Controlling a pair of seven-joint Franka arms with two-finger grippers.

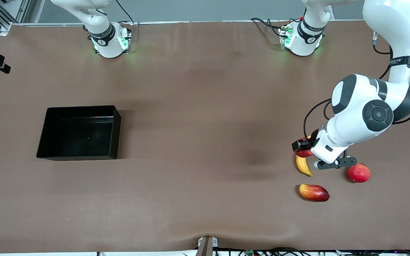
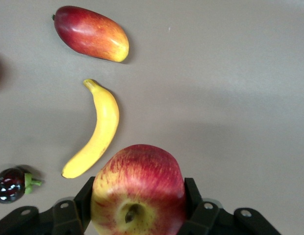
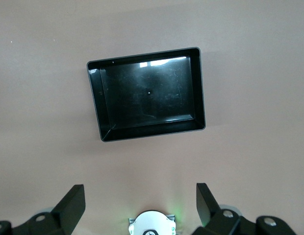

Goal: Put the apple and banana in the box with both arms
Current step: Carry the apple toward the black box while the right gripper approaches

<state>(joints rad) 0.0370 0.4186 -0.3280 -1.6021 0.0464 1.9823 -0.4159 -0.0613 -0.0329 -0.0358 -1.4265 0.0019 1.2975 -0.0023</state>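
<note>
My left gripper (image 2: 138, 197) is shut on the apple (image 2: 137, 188), red with yellow patches, its stem dimple facing the camera. Black fingers (image 2: 85, 197) press both of its sides. In the front view the apple (image 1: 304, 153) peeks out beside the left wrist, well above the table. The yellow banana (image 2: 97, 131) lies on the table close by, its free end (image 1: 304, 166) showing under the hand. The black box (image 1: 80, 132) stands empty toward the right arm's end. My right gripper (image 3: 139, 200) hangs open and high, with the box (image 3: 147, 93) below it; the right arm waits.
A red-yellow mango (image 1: 314, 192) lies nearer the front camera than the banana. A plain red round fruit (image 1: 358, 173) sits beside the left hand. A small dark purple fruit with a green stem (image 2: 11, 184) lies near the banana. Brown table (image 1: 205, 142) spans between fruits and box.
</note>
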